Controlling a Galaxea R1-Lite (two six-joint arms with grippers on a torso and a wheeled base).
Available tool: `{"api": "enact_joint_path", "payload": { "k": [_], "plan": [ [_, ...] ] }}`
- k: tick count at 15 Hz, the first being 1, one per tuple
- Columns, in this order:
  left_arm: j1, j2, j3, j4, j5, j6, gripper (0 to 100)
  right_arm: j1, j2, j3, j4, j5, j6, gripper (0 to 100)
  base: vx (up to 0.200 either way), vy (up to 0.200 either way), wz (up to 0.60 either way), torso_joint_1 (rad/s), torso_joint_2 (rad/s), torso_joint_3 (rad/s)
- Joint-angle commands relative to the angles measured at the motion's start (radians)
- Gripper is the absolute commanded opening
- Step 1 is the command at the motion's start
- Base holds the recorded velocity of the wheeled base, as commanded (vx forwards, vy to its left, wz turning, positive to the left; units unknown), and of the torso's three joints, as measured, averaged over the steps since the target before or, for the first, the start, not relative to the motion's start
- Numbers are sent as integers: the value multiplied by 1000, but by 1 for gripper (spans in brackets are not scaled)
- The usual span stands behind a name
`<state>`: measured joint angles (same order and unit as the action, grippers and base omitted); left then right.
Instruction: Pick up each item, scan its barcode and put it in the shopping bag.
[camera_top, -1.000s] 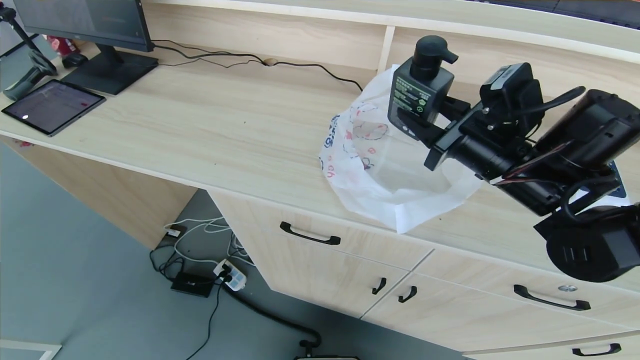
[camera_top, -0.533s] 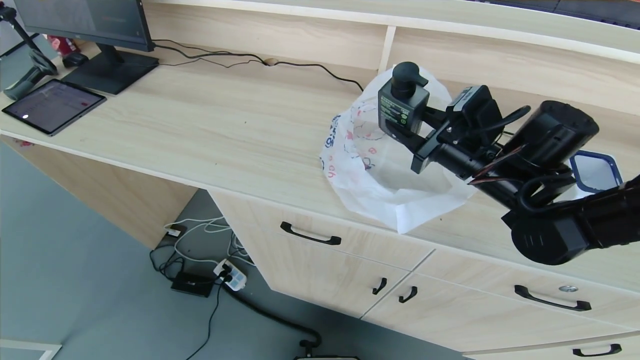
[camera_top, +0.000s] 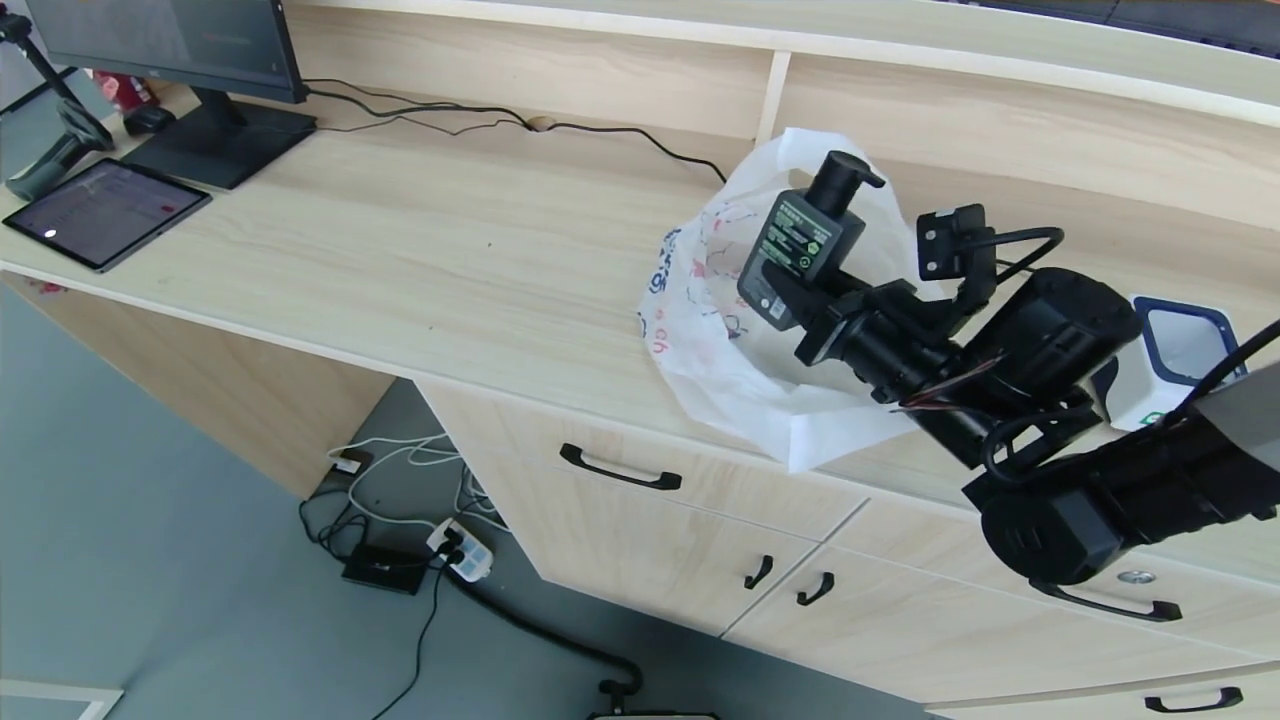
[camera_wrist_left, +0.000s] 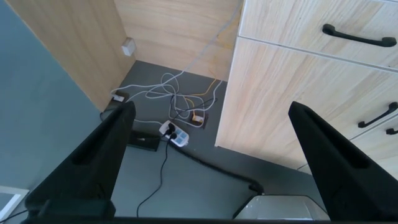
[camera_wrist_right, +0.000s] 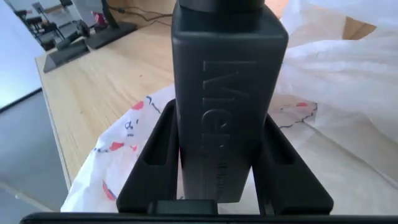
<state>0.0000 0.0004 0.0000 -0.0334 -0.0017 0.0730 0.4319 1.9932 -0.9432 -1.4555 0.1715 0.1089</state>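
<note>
A black pump bottle (camera_top: 800, 238) with a label on its side is held tilted over the open mouth of the white shopping bag (camera_top: 720, 340) on the counter. My right gripper (camera_top: 790, 290) is shut on the bottle's lower body. In the right wrist view the bottle (camera_wrist_right: 225, 93) fills the middle between the two black fingers (camera_wrist_right: 155, 149), with the bag (camera_wrist_right: 336, 118) spread beneath it. My left gripper (camera_wrist_left: 208, 155) hangs open beside the cabinet, over the floor, with nothing between its fingers.
A blue-rimmed white scanner box (camera_top: 1180, 350) stands on the counter right of the bag. A monitor (camera_top: 170, 40), a tablet (camera_top: 105, 210) and a handheld scanner (camera_top: 55, 150) sit at the far left. Drawers (camera_top: 620, 470) lie below; cables and a power strip (camera_wrist_left: 174, 134) on the floor.
My right arm has lowered and come forward with the bottle, tipping it from upright to tilted, down toward the bag's mouth. The scanner box has come into sight behind the arm.
</note>
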Motion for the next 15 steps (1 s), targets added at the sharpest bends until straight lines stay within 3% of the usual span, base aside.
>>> {"api": "enact_joint_path", "payload": {
  "k": [1,3,6,15],
  "plan": [
    [0,0,0,0,0,-1,100,18,29,-40,-3,-17,66,0,0,0,0,0,0,0],
    [0,0,0,0,0,-1,100,79,30,-37,3,-32,155,0,0,0,0,0,0,0],
    [0,0,0,0,0,-1,100,87,52,-35,6,-36,170,0,0,0,0,0,0,0],
    [0,0,0,1,-1,-1,100,-4,111,-54,15,-32,173,0,0,0,0,0,0,0]
  ]
}}
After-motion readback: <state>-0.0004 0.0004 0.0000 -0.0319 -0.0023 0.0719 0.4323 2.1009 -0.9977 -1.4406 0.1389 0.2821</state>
